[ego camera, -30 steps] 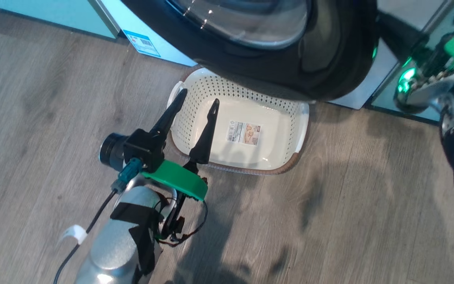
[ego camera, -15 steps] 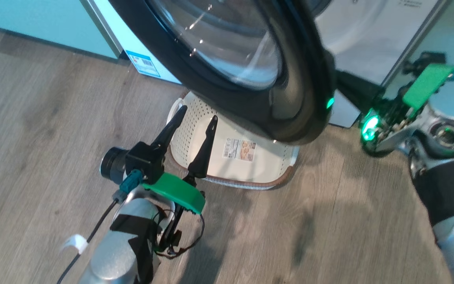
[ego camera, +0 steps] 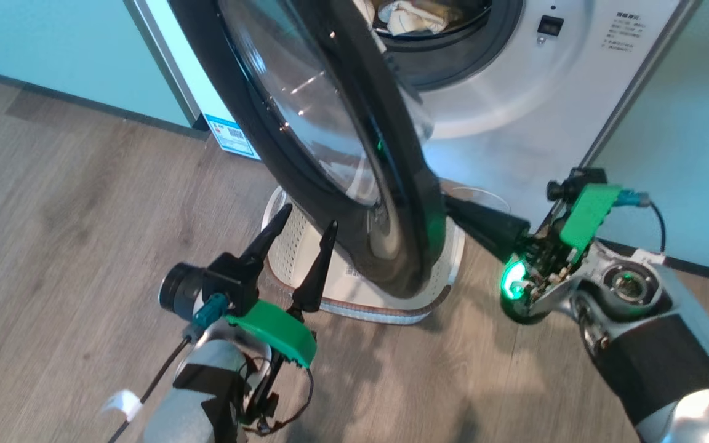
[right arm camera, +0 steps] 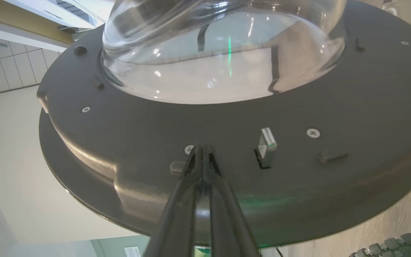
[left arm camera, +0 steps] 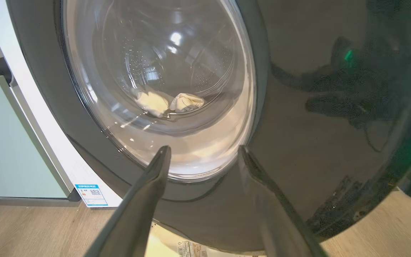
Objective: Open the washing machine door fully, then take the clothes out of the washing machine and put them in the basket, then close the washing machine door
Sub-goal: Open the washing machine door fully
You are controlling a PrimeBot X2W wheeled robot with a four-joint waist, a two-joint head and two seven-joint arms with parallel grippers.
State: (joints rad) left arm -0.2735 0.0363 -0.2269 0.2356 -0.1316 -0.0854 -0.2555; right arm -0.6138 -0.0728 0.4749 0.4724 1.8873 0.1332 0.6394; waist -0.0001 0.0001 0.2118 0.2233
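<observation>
The right gripper, fingers together, is pressing the inner face of the glossy black, glass-bowled round washing machine door. The left gripper, fingers apart, is hovering over the near left rim of the cream perforated plastic basket.

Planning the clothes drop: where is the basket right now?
Head view, centre: the basket sits on the floor before the washing machine, partly hidden by the open door, just beyond the left gripper.

Half open: washing machine door, glossy black ring edge-on above the basket. Inside the washing machine, seemingly cream clothes.
</observation>
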